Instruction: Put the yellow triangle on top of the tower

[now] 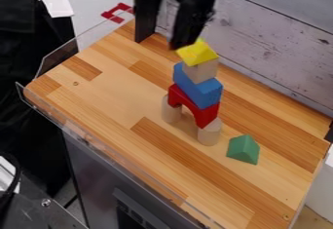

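A: Position of the gripper [178,45]? Twelve is the view's top edge.
B: At the tower's [195,84] head. Yellow triangle [197,53] at four o'clock from its tip, very close. Contact uncertain.
A: Gripper open or closed?
B: Open. It does not have hold of the piece.
A: Triangle's seat?
B: Looks seated on the pale block [203,71], top of the stack. Long axis unclear from here.
A: Below that?
B: Blue block [207,94], running ten to four. Red arch [185,102] under it, bridging two pale cylinders [209,132]. Narrow footing; a nudge could topple it.
A: Judgement?
B: Placement looks all but done. Next: lift away toward twelve, off the triangle. Any drift toward four risks pushing it off.
A: Obstacles?
B: Plank wall [273,43] behind, at two o'clock. Green triangle [243,149] on the table [104,99], five o'clock from the stack, well below the gripper. Not in the way.
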{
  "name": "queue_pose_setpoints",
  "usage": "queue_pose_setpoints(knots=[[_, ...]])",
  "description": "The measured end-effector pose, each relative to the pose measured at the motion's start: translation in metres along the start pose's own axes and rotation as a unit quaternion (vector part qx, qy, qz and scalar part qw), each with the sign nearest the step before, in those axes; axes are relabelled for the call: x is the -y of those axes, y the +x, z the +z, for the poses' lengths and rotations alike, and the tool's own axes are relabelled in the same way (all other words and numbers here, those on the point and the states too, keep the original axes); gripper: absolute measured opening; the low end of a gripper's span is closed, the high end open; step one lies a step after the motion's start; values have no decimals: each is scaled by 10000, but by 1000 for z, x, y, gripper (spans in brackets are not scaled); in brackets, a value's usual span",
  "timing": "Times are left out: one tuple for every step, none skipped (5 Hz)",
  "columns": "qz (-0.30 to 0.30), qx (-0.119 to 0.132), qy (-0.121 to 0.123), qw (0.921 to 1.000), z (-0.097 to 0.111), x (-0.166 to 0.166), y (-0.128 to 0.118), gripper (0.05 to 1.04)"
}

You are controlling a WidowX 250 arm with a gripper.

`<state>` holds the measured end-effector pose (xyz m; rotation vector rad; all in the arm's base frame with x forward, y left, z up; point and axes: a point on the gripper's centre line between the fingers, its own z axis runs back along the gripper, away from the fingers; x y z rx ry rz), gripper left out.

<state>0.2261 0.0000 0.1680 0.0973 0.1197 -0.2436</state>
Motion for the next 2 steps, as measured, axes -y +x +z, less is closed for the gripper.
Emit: queue_pose_setpoints(knots=[[-2,-200,-50,9998,-7,2,-23,998],[44,-316,-140,9994,-18,4,-36,998]])
